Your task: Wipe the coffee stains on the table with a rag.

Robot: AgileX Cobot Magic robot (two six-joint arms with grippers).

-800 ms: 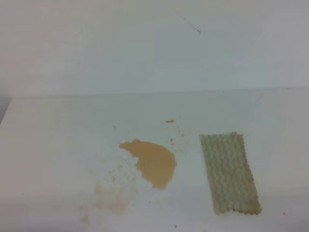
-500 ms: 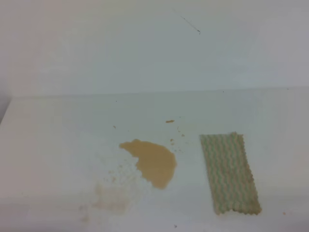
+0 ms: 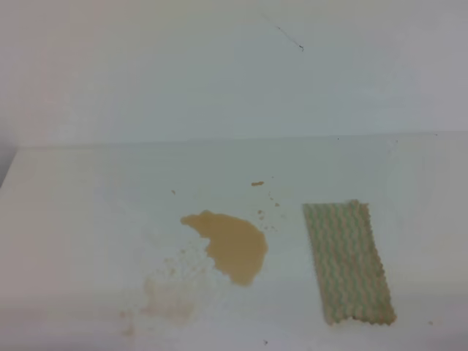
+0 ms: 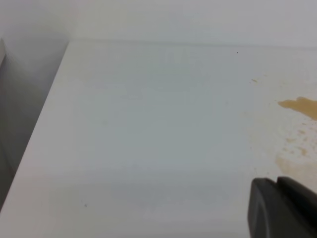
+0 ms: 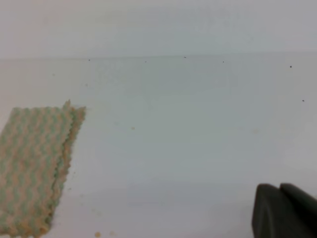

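The coffee stains lie on the white table (image 3: 88, 212): a solid tan puddle (image 3: 230, 245) in the middle, a paler speckled smear (image 3: 170, 296) to its lower left and tiny specks (image 3: 257, 183) above it. The rag (image 3: 347, 262), beige with pale green zigzags, lies flat to the right of the puddle, apart from it. Neither gripper shows in the exterior high view. In the left wrist view my left gripper (image 4: 276, 182) shows as two dark fingers pressed together, near the smear (image 4: 297, 158). In the right wrist view my right gripper (image 5: 280, 187) looks the same, well right of the rag (image 5: 32, 168).
A white wall (image 3: 219, 73) rises behind the table's far edge. The table's left edge (image 4: 44, 124) drops off to a grey gap. Bare tabletop lies left of the stains and right of the rag.
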